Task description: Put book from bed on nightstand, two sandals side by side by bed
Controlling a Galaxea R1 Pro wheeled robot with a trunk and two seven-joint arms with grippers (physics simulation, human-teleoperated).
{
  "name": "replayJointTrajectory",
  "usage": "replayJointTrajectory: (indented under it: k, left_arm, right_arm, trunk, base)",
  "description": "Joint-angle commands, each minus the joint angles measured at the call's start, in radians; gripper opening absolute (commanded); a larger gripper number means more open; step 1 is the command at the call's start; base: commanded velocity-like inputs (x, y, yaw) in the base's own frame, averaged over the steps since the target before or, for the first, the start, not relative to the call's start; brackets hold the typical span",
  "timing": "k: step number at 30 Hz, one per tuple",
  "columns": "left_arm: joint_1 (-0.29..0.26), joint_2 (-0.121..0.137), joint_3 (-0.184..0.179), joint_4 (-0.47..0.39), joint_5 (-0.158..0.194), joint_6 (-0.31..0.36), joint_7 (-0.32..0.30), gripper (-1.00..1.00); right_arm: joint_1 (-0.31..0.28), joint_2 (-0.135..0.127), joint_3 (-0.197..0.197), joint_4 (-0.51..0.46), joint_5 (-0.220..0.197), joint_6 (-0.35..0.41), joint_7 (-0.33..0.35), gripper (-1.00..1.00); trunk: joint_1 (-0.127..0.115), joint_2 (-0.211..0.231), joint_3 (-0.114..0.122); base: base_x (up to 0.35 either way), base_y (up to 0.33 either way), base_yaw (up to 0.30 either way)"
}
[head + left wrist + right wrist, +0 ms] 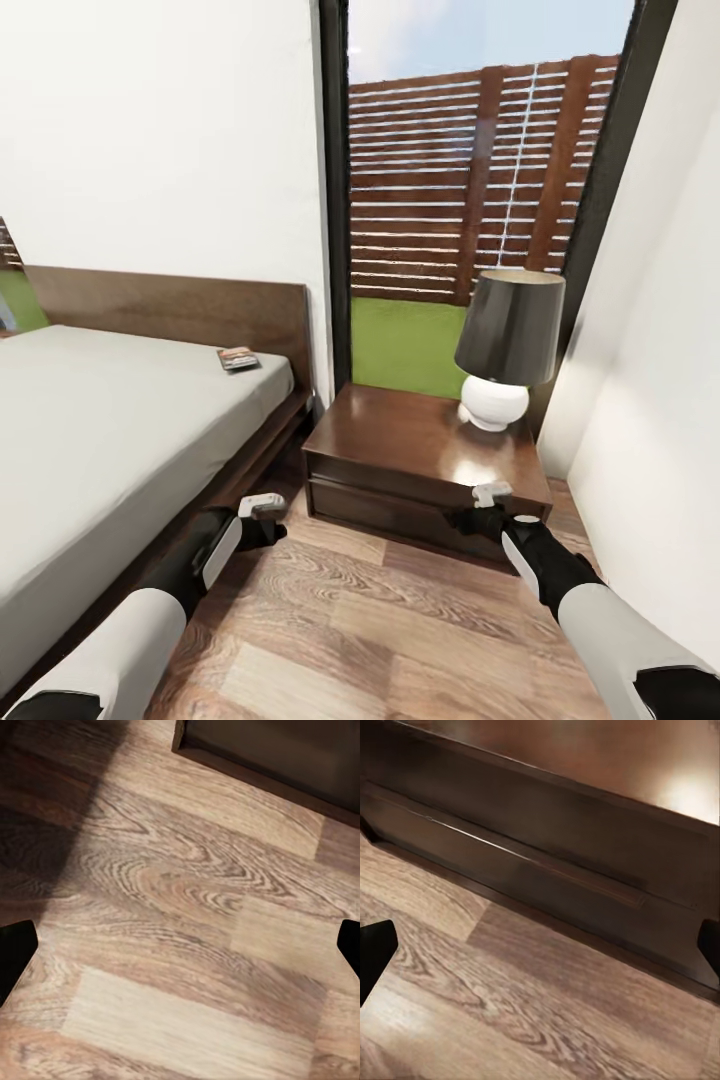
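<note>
The left gripper (262,505) hung low over the floor (380,620) beside the bed (90,440), its fingers (15,952) spread wide with nothing between them. The right gripper (492,493) was likewise spread and empty, held just before the front edge of the nightstand (400,440), whose drawer fronts (540,847) showed in the right wrist view. The book (238,358) lay on the mattress near the headboard (170,305), well beyond the left gripper. A lamp (505,345) stood on the nightstand's far right corner, before the window (470,170).
</note>
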Motion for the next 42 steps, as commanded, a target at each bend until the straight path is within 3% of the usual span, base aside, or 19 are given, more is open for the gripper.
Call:
replayJointTrajectory:
  k: [1, 10, 42]
  left_arm:
    - [0.000, 0.000, 0.000, 0.000, 0.000, 0.000, 0.000, 1.00]
    - [0.000, 0.000, 0.000, 0.000, 0.000, 0.000, 0.000, 1.00]
    - [0.000, 0.000, 0.000, 0.000, 0.000, 0.000, 0.000, 1.00]
  right_arm:
    - [0.000, 0.000, 0.000, 0.000, 0.001, 0.000, 0.000, 1.00]
    - [0.000, 0.000, 0.000, -0.003, 0.001, 0.000, -0.004, 1.00]
    - [0.000, 0.001, 0.001, -0.003, 0.011, 0.001, -0.008, 1.00]
  trunk:
    - [0.000, 0.000, 0.004]
    - [-0.004, 0.002, 0.039]
    - [-0.019, 0.010, 0.161]
  base:
    - [0.051, 0.000, 0.209]
    - [0.010, 0.000, 0.181]
    - [0.000, 0.000, 0.034]
